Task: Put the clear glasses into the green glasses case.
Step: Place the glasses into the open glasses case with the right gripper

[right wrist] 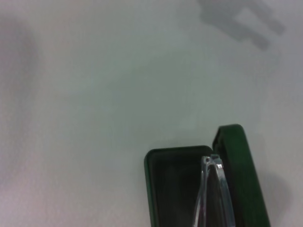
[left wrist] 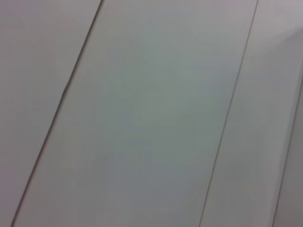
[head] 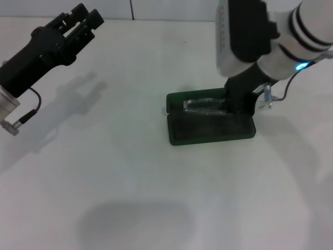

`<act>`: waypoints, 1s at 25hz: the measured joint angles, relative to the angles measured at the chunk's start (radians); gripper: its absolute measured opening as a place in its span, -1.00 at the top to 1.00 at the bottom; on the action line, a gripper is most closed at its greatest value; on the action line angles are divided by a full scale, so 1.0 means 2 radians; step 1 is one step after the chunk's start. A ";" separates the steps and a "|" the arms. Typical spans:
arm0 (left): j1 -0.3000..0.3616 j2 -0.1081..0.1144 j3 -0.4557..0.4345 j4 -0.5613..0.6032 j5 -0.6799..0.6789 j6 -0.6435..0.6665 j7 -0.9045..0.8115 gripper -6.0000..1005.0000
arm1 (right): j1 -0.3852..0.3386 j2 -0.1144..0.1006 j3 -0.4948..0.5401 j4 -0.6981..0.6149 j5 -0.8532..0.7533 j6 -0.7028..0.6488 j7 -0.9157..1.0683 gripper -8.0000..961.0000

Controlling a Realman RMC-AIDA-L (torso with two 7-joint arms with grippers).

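The green glasses case [head: 210,130] lies open near the middle of the white table, its two halves side by side. The clear glasses [head: 204,104] are held lengthwise above the case. My right gripper [head: 238,104] is raised above the right end of the case, shut on the end of the glasses. In the right wrist view the glasses [right wrist: 212,189] run edge-on over the dark lining of the case [right wrist: 173,179], with the other green half beside them. My left gripper [head: 83,18] hangs open and raised at the far left, away from the case.
The white table [head: 104,172] carries nothing else besides shadows. A thin cable [head: 283,94] loops beside the right wrist. The left wrist view shows only pale panels [left wrist: 151,113] with thin seams.
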 joint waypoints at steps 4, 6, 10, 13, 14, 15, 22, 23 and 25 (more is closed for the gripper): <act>-0.002 0.001 0.000 0.002 0.000 -0.002 0.002 0.02 | -0.005 0.000 -0.024 0.003 0.004 0.019 0.002 0.70; -0.002 0.002 0.000 0.003 0.000 -0.004 0.002 0.02 | -0.010 0.000 -0.034 0.003 0.005 0.025 0.004 0.70; -0.006 0.002 0.000 0.001 0.000 -0.006 0.006 0.02 | -0.023 0.000 -0.067 -0.002 0.003 0.048 0.005 0.69; -0.006 0.002 0.000 0.000 0.000 -0.009 0.011 0.02 | -0.035 0.000 -0.090 -0.009 0.000 0.076 0.006 0.69; -0.006 0.002 0.000 0.000 0.000 -0.010 0.012 0.02 | -0.037 0.000 -0.092 -0.011 0.000 0.079 0.006 0.69; -0.006 0.002 0.000 0.000 0.000 -0.010 0.012 0.02 | -0.042 0.000 -0.095 -0.016 0.000 0.085 0.006 0.69; -0.006 0.000 0.000 0.001 0.000 -0.012 0.012 0.02 | -0.047 0.000 -0.109 -0.015 -0.001 0.096 0.003 0.69; -0.006 0.000 0.001 0.000 0.000 -0.012 0.012 0.02 | -0.050 0.000 -0.113 -0.017 -0.003 0.097 0.002 0.68; -0.006 0.000 0.001 0.000 0.000 -0.012 0.012 0.02 | -0.055 0.000 -0.117 -0.022 -0.011 0.100 0.003 0.68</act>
